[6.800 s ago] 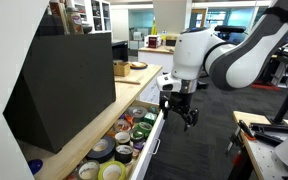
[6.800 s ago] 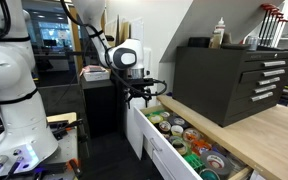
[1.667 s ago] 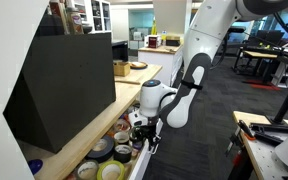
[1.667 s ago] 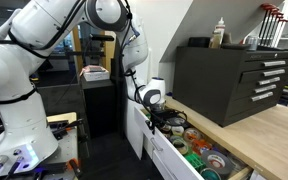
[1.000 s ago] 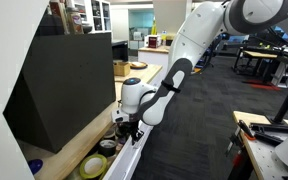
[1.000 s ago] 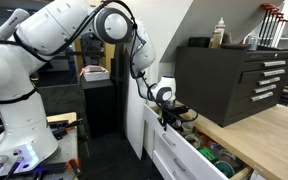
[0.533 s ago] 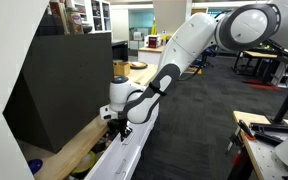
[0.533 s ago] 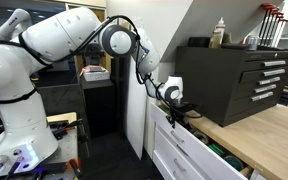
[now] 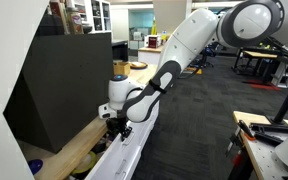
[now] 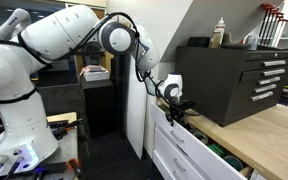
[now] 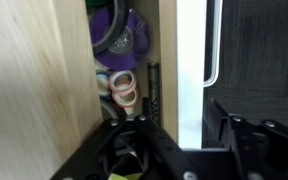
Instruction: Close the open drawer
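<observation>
Wrist view: jaws spread, holding nothing, astride drawer front (image 11: pixel 189 60); narrow open gap lies on its table (image 11: pixel 29 90) side.

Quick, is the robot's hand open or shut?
Gripper: astride the white drawer front; it is about half open, not squeezing it.

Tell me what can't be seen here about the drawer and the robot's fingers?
Fingers: too small in both exterior views; blurred and cut by the bottom edge in the wrist view, which still shows them about half open.
Drawer contents: mostly hidden under the worktop in the wrist view; only tape rolls and a dark marker pen show in the gap.
Purple object: blurred, partly covered by a grey roll.
</observation>
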`<state>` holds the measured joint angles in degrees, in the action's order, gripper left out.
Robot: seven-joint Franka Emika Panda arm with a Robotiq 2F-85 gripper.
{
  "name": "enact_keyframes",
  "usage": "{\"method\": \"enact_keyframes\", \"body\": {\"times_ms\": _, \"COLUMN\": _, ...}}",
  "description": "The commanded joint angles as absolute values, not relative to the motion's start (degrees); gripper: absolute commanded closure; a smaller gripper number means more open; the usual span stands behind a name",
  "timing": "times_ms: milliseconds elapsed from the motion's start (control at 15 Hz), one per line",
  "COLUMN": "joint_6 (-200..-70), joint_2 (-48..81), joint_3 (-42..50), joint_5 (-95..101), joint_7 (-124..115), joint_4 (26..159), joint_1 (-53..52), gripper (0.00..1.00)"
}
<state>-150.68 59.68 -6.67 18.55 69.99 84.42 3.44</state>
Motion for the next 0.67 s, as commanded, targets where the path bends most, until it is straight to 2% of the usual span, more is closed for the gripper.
{"method": "enact_keyframes", "body": {"times_ms": 0, "joint_6": -152.2, "joint_2": 51.7, "joint_3": -7.0, "joint_5": 17.7, "joint_7": 68.1, "joint_4": 92.3, "joint_1": 2.4, "gripper": 0.13}}
{"method": "enact_keyframes", "body": {"times_ms": 67, "joint_6": -151.6, "joint_2": 49.4, "joint_3": -7.6, "joint_5": 17.4, "joint_7": 67.7, "joint_4": 94.2, "joint_1": 2.3, "gripper": 0.06}}
{"method": "enact_keyframes", "body": {"times_ms": 200, "joint_6": -150.9, "joint_2": 45.7, "joint_3": -8.2, "joint_5": 17.0, "joint_7": 66.5, "joint_4": 96.8, "joint_1": 1.7, "gripper": 0.0}}
{"method": "enact_keyframes", "body": {"times_ms": 600, "joint_6": -145.7, "joint_2": 35.9, "joint_3": -7.3, "joint_5": 14.9, "joint_7": 56.9, "joint_4": 102.5, "joint_1": -1.8, "gripper": 0.0}}
